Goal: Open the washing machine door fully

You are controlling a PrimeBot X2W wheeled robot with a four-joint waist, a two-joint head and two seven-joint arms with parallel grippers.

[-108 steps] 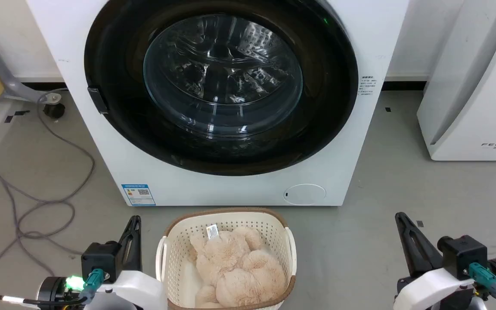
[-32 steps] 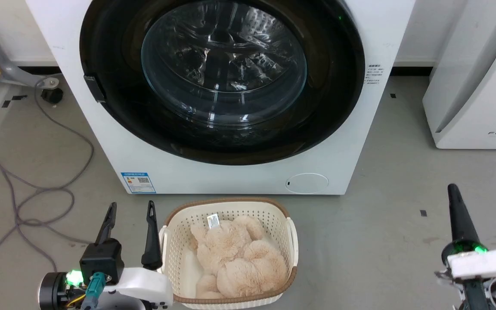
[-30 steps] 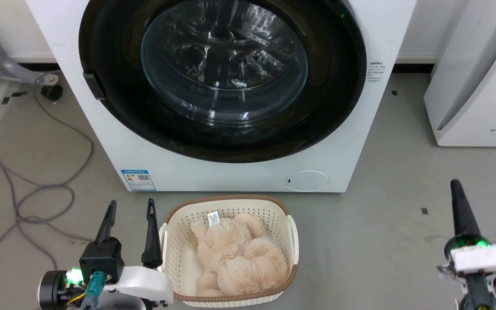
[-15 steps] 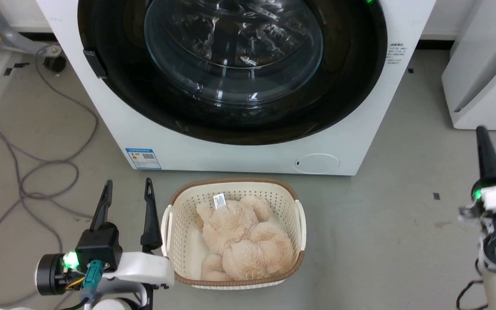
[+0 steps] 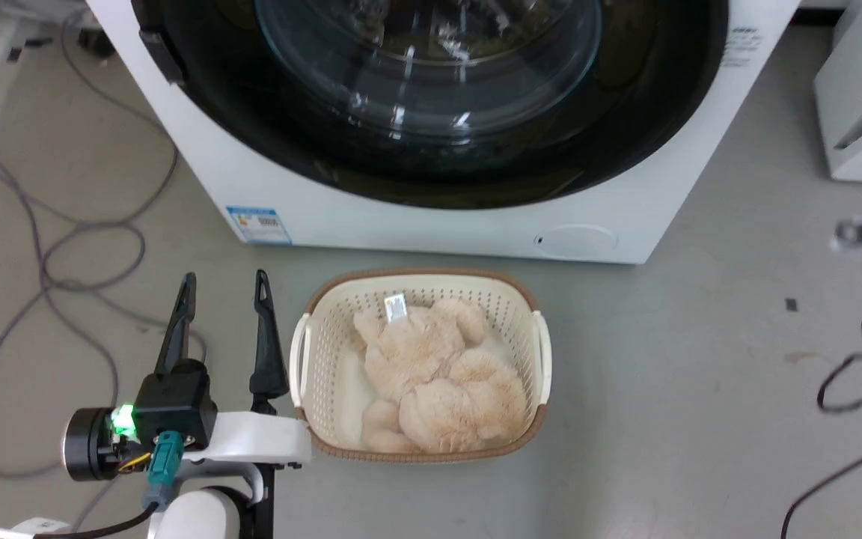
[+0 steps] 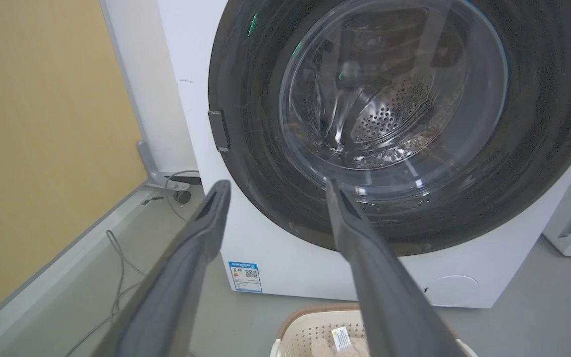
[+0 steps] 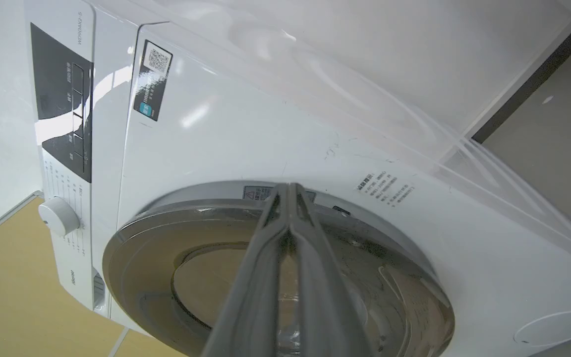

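The right hand (image 7: 289,187), its two long fingers pressed together and gripping nothing, is pointing at the washing machine door (image 7: 156,248). The door is sitting just beyond the fingertips, apart from them and slightly ajar on the white washing machine (image 7: 226,129). The left hand (image 5: 225,277), fingers spread and empty, is hovering low over the floor, with the door well ahead of it and a basket (image 5: 420,272) holding a plush toy (image 5: 438,374) just beside it, on its right.

The step under way looks like the reach for the door's edge, and nothing is being pulled yet. To do it well, the right hand is likely needing to part its fingers before arriving, then catch the rim nearest it rather than the slick glass bulge. It should then draw back along the door's arc instead of straight out. A small dark tab (image 6: 217,130) is showing on the rim farthest from that hand. Whether it is a hinge or a catch is impossible to tell.
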